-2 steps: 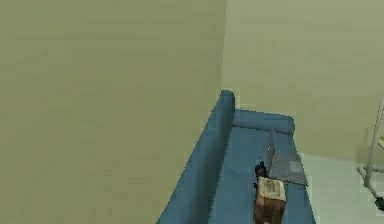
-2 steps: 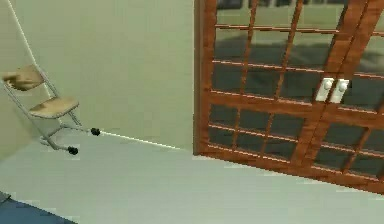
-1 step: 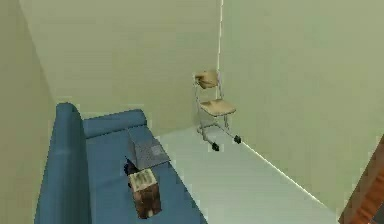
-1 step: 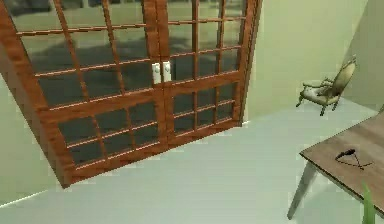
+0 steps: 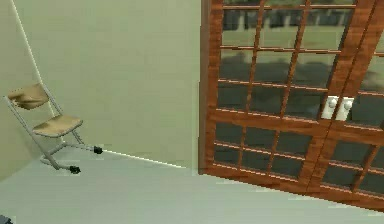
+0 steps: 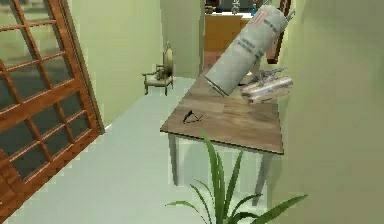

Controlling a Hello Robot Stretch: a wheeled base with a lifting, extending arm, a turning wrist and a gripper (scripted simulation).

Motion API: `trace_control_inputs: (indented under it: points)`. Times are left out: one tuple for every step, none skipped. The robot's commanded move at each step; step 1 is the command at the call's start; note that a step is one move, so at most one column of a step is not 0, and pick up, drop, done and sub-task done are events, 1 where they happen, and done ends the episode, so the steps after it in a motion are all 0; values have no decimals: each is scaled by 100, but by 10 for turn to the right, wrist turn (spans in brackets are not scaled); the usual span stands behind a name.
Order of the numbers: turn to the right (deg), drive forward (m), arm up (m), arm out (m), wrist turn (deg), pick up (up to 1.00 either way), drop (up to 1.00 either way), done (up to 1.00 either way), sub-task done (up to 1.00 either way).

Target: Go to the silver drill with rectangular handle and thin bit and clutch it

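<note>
We see pale green walls (image 5: 120, 70) and a pale floor (image 5: 120, 195). Folding chair (image 5: 48, 125) is at the forward view's left, wooden glass-paned double doors (image 5: 290, 90) at its right. Arm side view: wooden table (image 6: 235, 125) on white legs, leafy plant (image 6: 225, 195) in front, small armchair (image 6: 157, 77) far back.

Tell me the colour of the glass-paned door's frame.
The door frame is reddish-brown wood, shown best in the forward view.

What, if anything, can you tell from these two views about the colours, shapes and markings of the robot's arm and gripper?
Nothing can be told of them. At the arm side view's bottom edge rises a green long-leaved plant, before a wooden table.
</note>
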Motion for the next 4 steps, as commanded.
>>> trace_control_inputs:
  points:
    - [150,0,0,0,0,0,0,0,0]
    - [0,60,0,0,0,0,0,0,0]
    - [-450,0,0,0,0,0,0,0,0]
    - [-210,0,0,0,0,0,0,0,0]
